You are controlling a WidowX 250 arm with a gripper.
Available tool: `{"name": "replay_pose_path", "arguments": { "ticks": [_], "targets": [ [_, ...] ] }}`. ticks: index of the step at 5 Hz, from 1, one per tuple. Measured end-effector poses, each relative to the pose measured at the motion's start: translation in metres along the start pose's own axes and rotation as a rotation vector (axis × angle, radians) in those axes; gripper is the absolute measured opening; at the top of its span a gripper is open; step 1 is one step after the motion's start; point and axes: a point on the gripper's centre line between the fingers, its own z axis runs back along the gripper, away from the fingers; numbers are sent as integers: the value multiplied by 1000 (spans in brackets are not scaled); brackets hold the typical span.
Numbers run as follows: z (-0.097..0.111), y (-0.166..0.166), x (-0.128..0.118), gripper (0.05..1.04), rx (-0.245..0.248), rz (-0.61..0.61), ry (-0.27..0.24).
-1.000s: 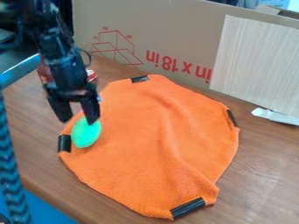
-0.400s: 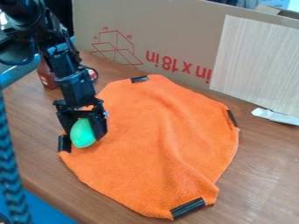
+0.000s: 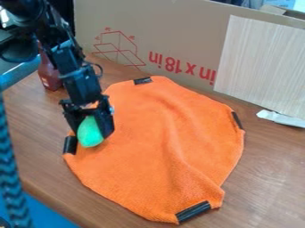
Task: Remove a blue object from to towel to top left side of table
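At the left part of the orange towel (image 3: 155, 147), the black gripper (image 3: 90, 134) hangs low from the arm, shut on a bright green, egg-shaped object (image 3: 90, 133). One finger stands at either side of the object, whose top is partly covered by the gripper. The object's lower end is at the towel's left edge, close to a black strip (image 3: 70, 145). No plainly blue object can be made out on the towel.
A dark red bottle (image 3: 50, 75) stands behind the arm at the table's upper left. A cardboard box (image 3: 155, 40) and a pale wooden board (image 3: 262, 67) line the back. A white item (image 3: 281, 118) lies at right on the brown table (image 3: 265, 178).
The gripper came down over the green object and closed around it. Since then both have shifted slightly right, and the towel's left edge with its black strip has moved a little the same way.
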Motion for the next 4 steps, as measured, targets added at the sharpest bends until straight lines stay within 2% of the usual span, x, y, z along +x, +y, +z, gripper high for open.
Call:
{"name": "replay_pose_path", "arguments": {
  "ticks": [1, 2, 3, 4],
  "targets": [
    [18, -3, 8, 891, -79, 24, -21],
    [39, -13, 24, 891, -136, 68, -59],
    [65, -13, 48, 891, -115, 139, -135],
    [66, -3, 75, 891, -113, 205, -173]
  ]
}}
